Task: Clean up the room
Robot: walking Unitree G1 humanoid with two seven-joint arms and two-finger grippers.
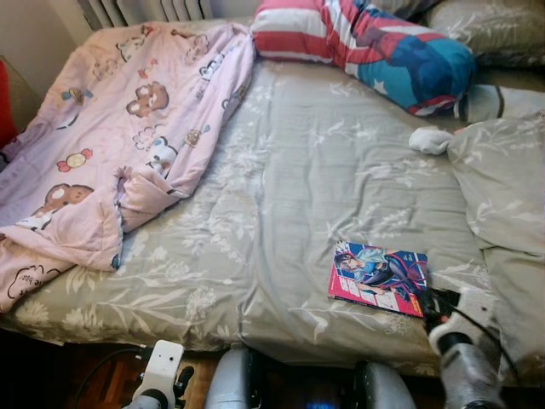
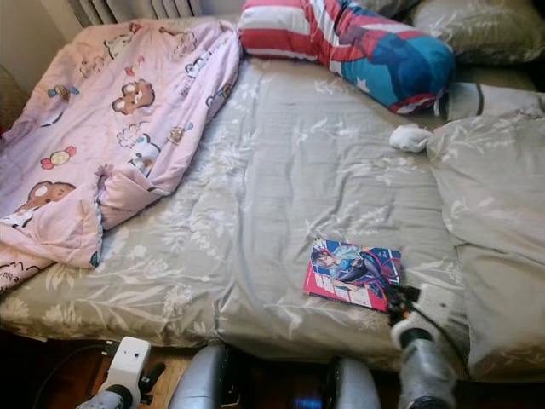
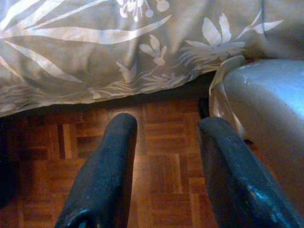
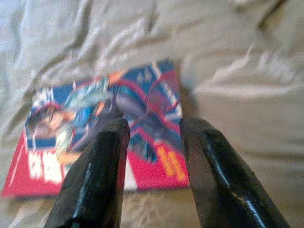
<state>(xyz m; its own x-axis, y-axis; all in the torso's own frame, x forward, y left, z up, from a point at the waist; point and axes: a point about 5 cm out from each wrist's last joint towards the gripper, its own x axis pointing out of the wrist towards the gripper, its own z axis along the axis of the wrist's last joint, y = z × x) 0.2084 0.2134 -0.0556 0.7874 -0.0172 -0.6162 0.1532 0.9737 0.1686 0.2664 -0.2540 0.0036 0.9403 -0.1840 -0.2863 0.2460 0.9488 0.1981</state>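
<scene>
A comic book (image 1: 379, 277) with a red, blue and pink cover lies flat on the grey-green floral duvet (image 1: 298, 170), near the bed's front right edge. My right gripper (image 1: 436, 300) hovers at the book's right edge. In the right wrist view its fingers (image 4: 102, 156) stand open just above the cover (image 4: 71, 118), holding nothing. My left gripper (image 3: 166, 126) hangs low in front of the bed, open over the parquet floor (image 3: 161, 166). A crumpled pink blanket (image 1: 128, 128) with bear prints covers the bed's left side.
A red, white and blue striped pillow (image 1: 366, 43) lies at the head of the bed. A small white cloth (image 1: 430, 139) sits beside a grey floral pillow (image 1: 502, 179) on the right. A radiator (image 1: 145, 8) stands behind the bed.
</scene>
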